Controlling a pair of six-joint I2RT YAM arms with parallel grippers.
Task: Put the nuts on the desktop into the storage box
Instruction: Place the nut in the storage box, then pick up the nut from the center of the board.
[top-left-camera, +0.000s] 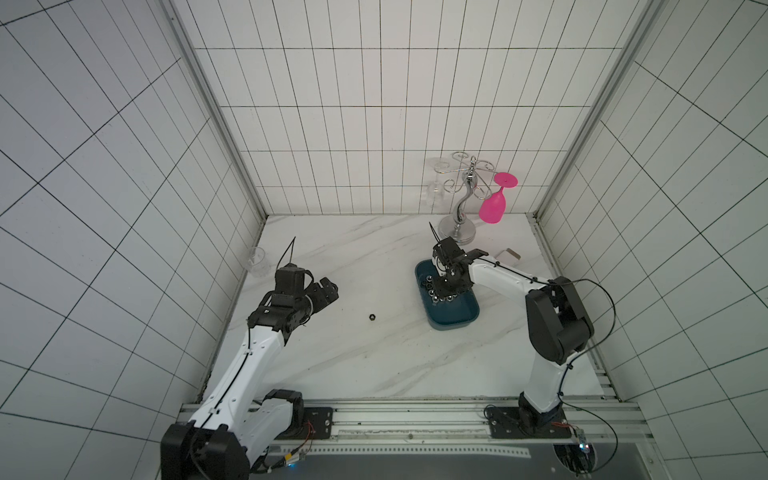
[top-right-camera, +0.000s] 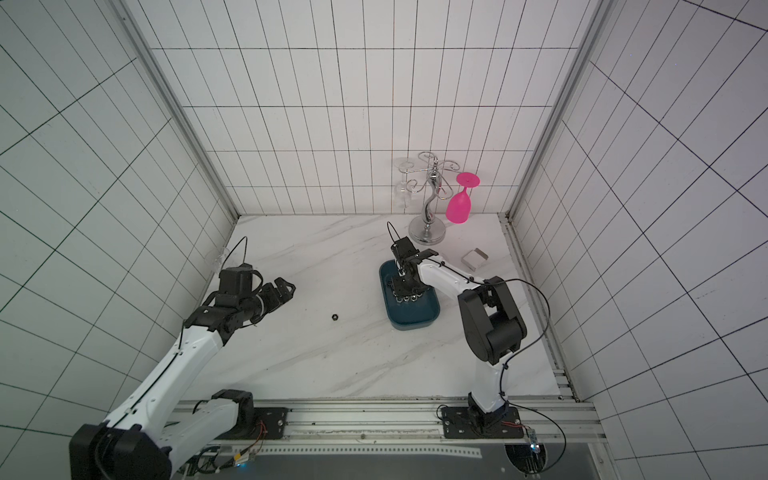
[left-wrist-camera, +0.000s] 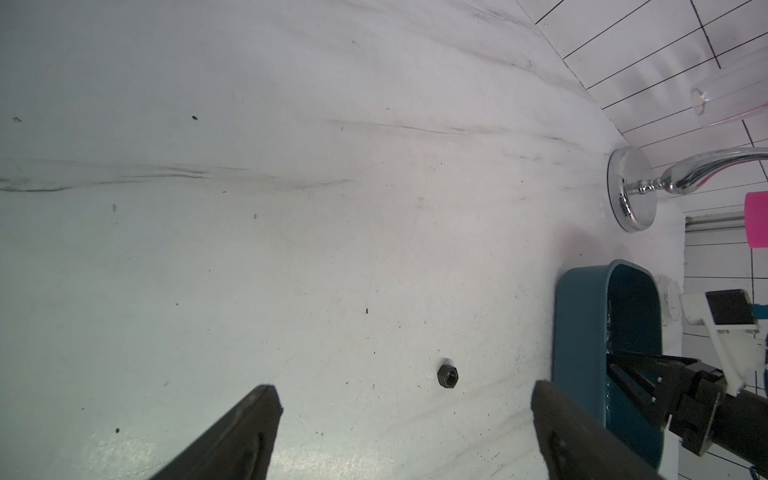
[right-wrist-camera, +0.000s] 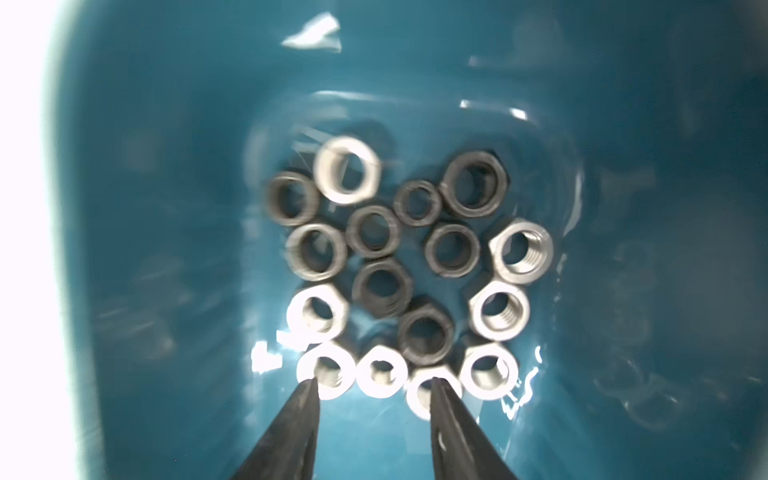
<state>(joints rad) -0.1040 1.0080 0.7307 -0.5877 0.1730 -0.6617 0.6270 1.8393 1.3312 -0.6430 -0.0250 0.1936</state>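
One black nut (top-left-camera: 372, 317) (top-right-camera: 336, 317) lies alone on the white marble desktop (top-left-camera: 332, 365), between the two arms. In the left wrist view this nut (left-wrist-camera: 447, 376) sits ahead of my left gripper (left-wrist-camera: 403, 386), whose jaws stand wide open above the desktop. In both top views the left gripper (top-left-camera: 328, 291) (top-right-camera: 286, 289) is well left of the nut. The teal storage box (top-left-camera: 453, 318) (top-right-camera: 415, 318) (left-wrist-camera: 582, 332) holds several black and silver nuts (right-wrist-camera: 382, 286). My right gripper (top-left-camera: 442, 291) (right-wrist-camera: 372, 380) reaches down into the box, open, gripping nothing.
A chrome glass rack (top-left-camera: 457, 230) with a pink wine glass (top-left-camera: 492, 208) and a clear glass (top-left-camera: 434, 191) stands at the back, close behind the box. A small white box (top-left-camera: 509, 254) lies to the right. A clear cup (top-left-camera: 257, 262) stands by the left wall.
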